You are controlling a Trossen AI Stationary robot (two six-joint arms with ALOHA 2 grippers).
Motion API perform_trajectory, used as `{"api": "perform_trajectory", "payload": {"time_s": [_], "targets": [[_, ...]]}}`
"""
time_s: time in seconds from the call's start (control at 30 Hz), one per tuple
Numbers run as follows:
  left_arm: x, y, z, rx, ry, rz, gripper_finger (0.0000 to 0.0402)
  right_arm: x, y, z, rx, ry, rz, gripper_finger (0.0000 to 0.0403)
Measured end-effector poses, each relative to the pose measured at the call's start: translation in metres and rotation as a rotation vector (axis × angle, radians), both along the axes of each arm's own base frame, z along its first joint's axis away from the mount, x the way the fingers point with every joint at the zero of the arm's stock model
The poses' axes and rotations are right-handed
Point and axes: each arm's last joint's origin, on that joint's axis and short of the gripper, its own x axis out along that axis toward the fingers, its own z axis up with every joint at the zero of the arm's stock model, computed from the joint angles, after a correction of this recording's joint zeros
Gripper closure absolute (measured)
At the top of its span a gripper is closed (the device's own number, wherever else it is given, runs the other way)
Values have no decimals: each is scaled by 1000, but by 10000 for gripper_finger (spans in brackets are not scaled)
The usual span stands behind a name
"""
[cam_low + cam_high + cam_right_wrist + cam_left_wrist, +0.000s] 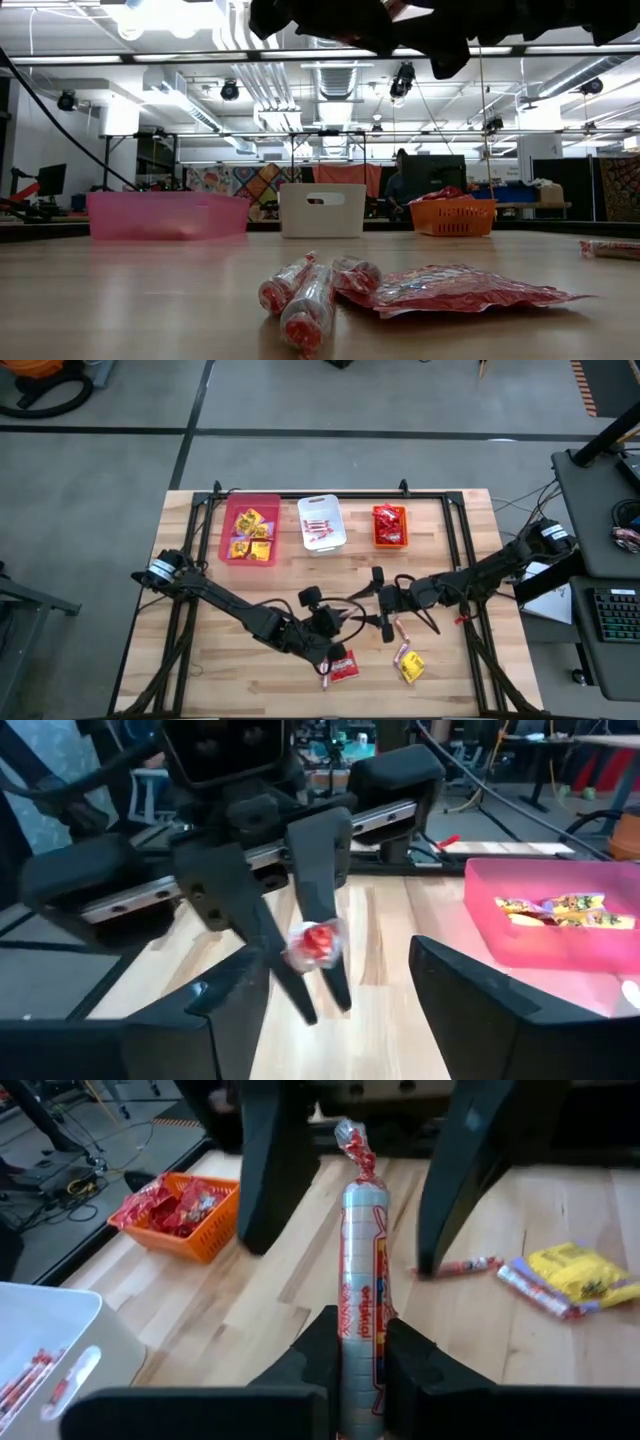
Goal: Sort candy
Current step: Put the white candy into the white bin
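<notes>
Your left gripper [362, 1355] is clamped on a candy stick [360, 1270], which stands up between the fingers [318, 1350] with its twisted end pointing away from the wrist. You have it raised above the table [200, 650] near the front middle, and the low view shows only dark arm parts along the top of the frame, well clear of the wood. Your right gripper [330, 995] faces it from the other side, fingers about half open with the stick's twisted end between them, the two grippers close together over the table's centre. Just below and in front of you lie a red packet [345, 667] with three sticks [300, 290] by its edge, and to their right a yellow packet [412, 667] with another stick [403, 652] beside it, all near the front edge. Along the far edge sit three bins in a row, apart from one another: pink bin [228, 550] with yellow packets, white bin [338, 525] with sticks, orange bin [389, 543] with red packets. Bare wood lies open between the grippers and the bins, and at both front corners.
</notes>
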Motion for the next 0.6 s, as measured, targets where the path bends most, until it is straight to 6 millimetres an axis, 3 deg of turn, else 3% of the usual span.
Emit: {"api": "perform_trajectory", "payload": {"time_s": [0.23, 0.37, 0.53, 0.6], "targets": [[4, 2, 3, 5, -28, -5, 382, 3, 0, 4, -4, -66, 1, 205], [4, 3, 3, 15, -31, 10, 380, 2, 0, 4, -5, -60, 9, 264], [4, 3, 3, 19, -31, 15, 378, 2, 0, 2, -13, -49, 13, 366], [4, 3, 3, 21, -32, 17, 374, 2, 0, 3, -19, -52, 15, 369]]}}
